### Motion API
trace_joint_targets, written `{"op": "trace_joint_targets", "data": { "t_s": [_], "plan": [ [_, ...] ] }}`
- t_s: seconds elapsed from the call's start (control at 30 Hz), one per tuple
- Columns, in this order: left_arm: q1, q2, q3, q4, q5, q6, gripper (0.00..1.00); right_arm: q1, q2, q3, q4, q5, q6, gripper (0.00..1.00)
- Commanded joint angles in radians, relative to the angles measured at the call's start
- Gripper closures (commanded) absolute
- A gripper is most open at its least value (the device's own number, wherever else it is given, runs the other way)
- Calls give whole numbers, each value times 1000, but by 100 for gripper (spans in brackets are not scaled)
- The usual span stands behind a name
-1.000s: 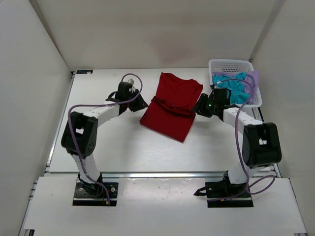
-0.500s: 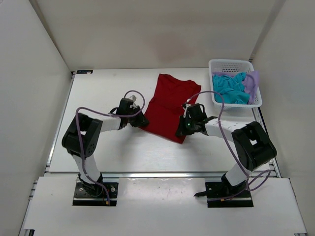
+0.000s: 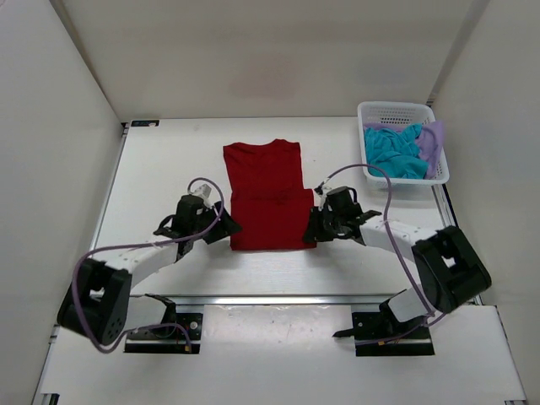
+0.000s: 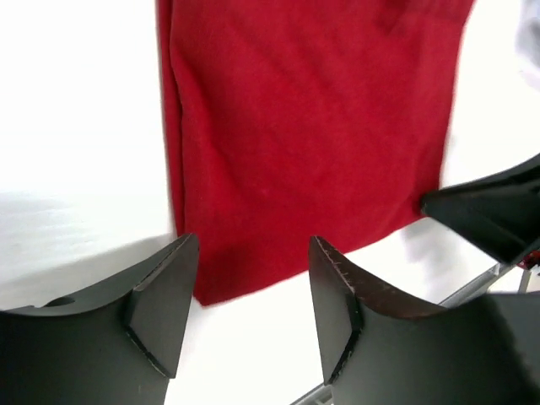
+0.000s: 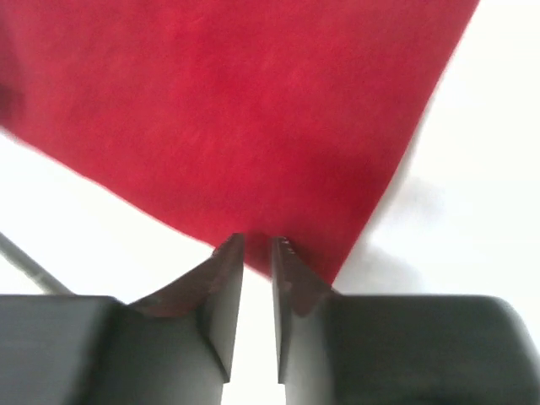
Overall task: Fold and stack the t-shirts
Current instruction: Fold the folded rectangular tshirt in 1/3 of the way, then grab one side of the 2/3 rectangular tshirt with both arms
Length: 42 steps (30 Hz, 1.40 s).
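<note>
Since a second ago both arms have drawn back toward their bases, and the red t-shirt (image 3: 266, 198) has swung from its slant to lie square with the table (image 3: 169, 160) edges; it now sits flat in the middle, a crease running across it about halfway down.

Your left gripper (image 4: 251, 253) sits at the shirt's near left corner; its fingers (image 4: 164, 295) stand well parted and released, the red corner lying on the table just ahead of them with nothing clamped.

Your right gripper (image 5: 256, 245) sits at the near right corner; its jaws are drawn almost together with only a thin slit between them, the red hem right at their tips; you cannot tell from these views whether any cloth is pinched.

The teal t-shirt (image 3: 395, 152) and the lavender t-shirt (image 3: 432, 142) lie crumpled together in the white mesh basket (image 3: 396, 107) at the far right corner, well apart from the red one.
</note>
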<state>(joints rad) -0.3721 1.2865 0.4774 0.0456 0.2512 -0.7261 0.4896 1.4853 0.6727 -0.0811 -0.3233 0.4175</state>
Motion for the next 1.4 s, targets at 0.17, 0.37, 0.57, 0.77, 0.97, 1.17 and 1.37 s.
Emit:
{"op": "trace_joint_targets", "data": {
  "t_s": [0.17, 0.37, 0.57, 0.77, 0.97, 1.17, 1.37],
  "plan": [
    [55, -98, -108, -102, -38, 99, 36, -71, -203, -162, 61, -36, 43, 59],
    [1, -10, -92, -70, -49, 80, 38, -98, -99, -187, 141, -108, 60, 56],
    [-37, 48, -85, -34, -46, 65, 52, -100, -28, -171, 188, -129, 84, 80],
    [-53, 50, -69, -46, -12, 68, 81, -63, -60, -197, 211, -108, 107, 100],
    [-45, -50, -109, -151, -6, 93, 100, -2, -219, -294, 182, -70, 142, 100],
    [-48, -316, -149, -373, 40, 117, 100, 173, -494, -416, 26, 38, 291, 100],
    [-56, -529, 2, -612, 54, 111, 100, 262, -724, -317, -143, 105, 338, 100]
  ]
}}
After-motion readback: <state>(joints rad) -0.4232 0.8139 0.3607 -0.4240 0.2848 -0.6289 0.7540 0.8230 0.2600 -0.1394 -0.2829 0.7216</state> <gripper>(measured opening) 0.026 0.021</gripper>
